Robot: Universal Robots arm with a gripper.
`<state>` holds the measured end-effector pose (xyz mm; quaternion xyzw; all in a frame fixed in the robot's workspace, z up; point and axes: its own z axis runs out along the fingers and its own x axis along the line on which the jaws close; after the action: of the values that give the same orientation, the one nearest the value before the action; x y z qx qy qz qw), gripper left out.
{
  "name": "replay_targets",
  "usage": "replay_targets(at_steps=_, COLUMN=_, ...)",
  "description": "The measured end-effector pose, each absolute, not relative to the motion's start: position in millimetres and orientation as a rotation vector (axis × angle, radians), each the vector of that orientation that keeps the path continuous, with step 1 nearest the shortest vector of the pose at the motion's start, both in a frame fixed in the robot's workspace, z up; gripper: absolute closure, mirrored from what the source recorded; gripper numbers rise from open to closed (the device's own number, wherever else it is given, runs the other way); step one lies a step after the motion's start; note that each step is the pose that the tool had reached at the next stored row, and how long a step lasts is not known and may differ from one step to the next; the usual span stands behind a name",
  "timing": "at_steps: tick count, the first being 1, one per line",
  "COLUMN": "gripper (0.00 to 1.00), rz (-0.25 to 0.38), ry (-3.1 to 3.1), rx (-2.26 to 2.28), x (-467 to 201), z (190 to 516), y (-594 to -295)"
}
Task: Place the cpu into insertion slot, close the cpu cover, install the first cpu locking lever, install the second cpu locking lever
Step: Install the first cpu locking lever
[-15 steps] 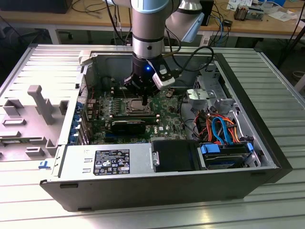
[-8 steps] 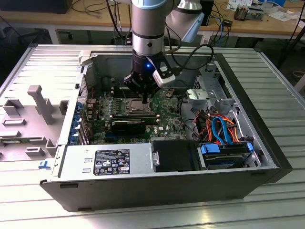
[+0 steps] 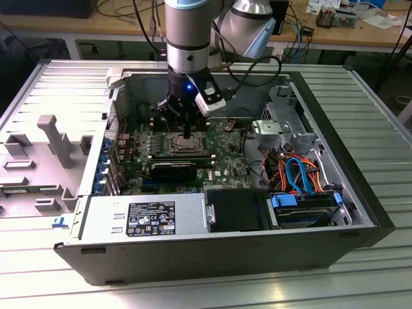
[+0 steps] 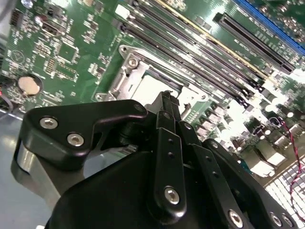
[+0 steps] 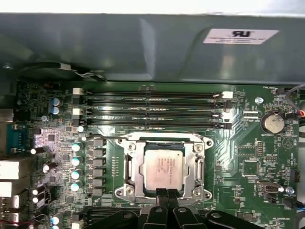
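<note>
1. Directly beneath the black gripper, its fingertips pressed together and holding nothing, sits the pale silvery square cpu.
2. Around it, the silver-rimmed insertion slot, cover lowered.

Silver-grey jointed robot arm: descends vertically from above, wrist pointing straight down, blue light lit on wrist collar.

Black two-finger linkage gripper: fingers drawn together into narrow point, tips side by side, touching, directly above near edge of pale silvery-tan square chip. Nothing visibly held between fingertips.
</note>
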<state>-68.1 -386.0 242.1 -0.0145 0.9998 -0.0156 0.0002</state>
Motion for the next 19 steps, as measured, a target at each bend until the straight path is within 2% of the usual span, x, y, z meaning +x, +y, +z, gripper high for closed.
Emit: replay_targets(at_steps=19, gripper=0.89, rz=-0.049, ry=3.127, rx=-0.045, x=-109, z=242, y=-383)
